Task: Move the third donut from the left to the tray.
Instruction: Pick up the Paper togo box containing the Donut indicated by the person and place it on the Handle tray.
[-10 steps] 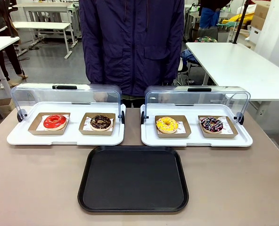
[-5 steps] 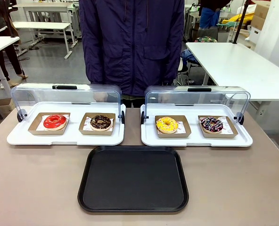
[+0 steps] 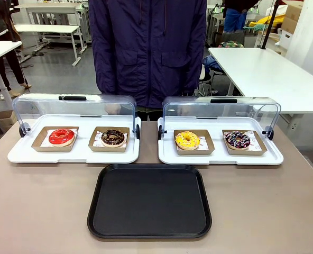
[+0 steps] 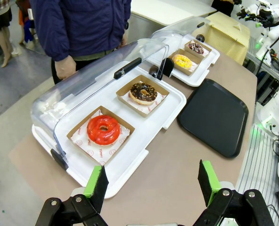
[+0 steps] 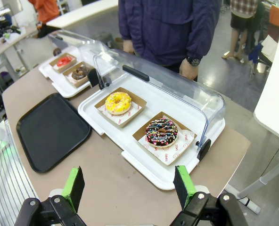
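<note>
The third donut from the left [image 3: 187, 139] has yellow glaze with sprinkles and sits in a brown cardboard holder on the right white tray; it is also seen as a yellow donut [image 5: 118, 102] and far off as a small yellow donut [image 4: 182, 61]. The black tray [image 3: 149, 201] lies bare at the table's near middle, also seen as the tray [image 4: 215, 115] and the tray [image 5: 50, 129]. My left gripper [image 4: 151, 181] hangs open above the table's left end. My right gripper [image 5: 128, 186] hangs open above the right end. Neither holds anything.
Two white trays [image 3: 72, 154] [image 3: 220, 159] with clear domed covers raised hold a red donut [image 3: 61, 136], a chocolate donut [image 3: 112, 137] and a dark sprinkled donut [image 3: 237, 139]. A person in a dark jacket [image 3: 147, 50] stands at the far side, hands [image 4: 65, 67] down.
</note>
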### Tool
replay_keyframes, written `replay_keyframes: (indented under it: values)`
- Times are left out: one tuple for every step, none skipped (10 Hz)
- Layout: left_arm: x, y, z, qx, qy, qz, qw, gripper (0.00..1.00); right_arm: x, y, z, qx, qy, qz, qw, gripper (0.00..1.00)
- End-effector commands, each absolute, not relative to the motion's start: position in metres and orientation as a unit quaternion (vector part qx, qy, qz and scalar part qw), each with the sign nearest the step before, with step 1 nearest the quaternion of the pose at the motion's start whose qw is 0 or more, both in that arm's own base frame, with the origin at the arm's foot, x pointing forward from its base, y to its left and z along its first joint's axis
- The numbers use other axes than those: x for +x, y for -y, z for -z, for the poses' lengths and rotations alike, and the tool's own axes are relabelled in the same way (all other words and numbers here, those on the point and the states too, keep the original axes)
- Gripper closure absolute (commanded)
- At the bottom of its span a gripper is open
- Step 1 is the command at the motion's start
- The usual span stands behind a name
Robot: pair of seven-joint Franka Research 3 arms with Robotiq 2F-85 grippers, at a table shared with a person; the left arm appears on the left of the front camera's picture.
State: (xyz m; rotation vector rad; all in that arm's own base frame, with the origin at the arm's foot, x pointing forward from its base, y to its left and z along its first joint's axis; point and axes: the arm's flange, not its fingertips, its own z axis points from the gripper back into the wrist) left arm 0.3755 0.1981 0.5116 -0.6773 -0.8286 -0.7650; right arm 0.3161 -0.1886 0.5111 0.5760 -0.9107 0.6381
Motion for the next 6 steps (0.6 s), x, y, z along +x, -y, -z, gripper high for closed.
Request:
replay_keyframes:
  values:
    - [0.3748,-0.1971,-0.5133,-0.317,0.389,0.36,0.786,0.0,0.3193,0.1896,-0.5136,0.271,0.441,-0.305,0.8,0.0]
    - [0.3748,-0.1971,-0.5133,-0.317,0.389,0.36,0.786,0.0,0.3193,0.1896,-0.5136,0.271,0.441,-0.305,0.8,0.0]
    - [0.3748,-0.1971,-0.5133,-0.317,0.389,0.36,0.786,0.0,0.3193,0.1896,-0.5136,0.271,0.441,-0.305,0.8,0.0]
    - [0.3748,-0.1971,-0.5133,-0.317,0.389,0.36,0.786,0.0,0.3193,0.1896,-0.5136,0.271,0.441,-0.305,0.8,0.0]
    - [0.3748,-0.1971,-0.5133,-0.317,0.389,0.36,0.786,0.0,0.3193,0.1896,-0.5136,0.271,0.441,-0.305,0.8,0.0]
    - [0.3748,-0.1971,-0.5133,-0.317,0.389,0.36,0.786,0.0,0.3193,0.1896,-0.5136,0.271,0.441,-0.305,0.8,0.0]
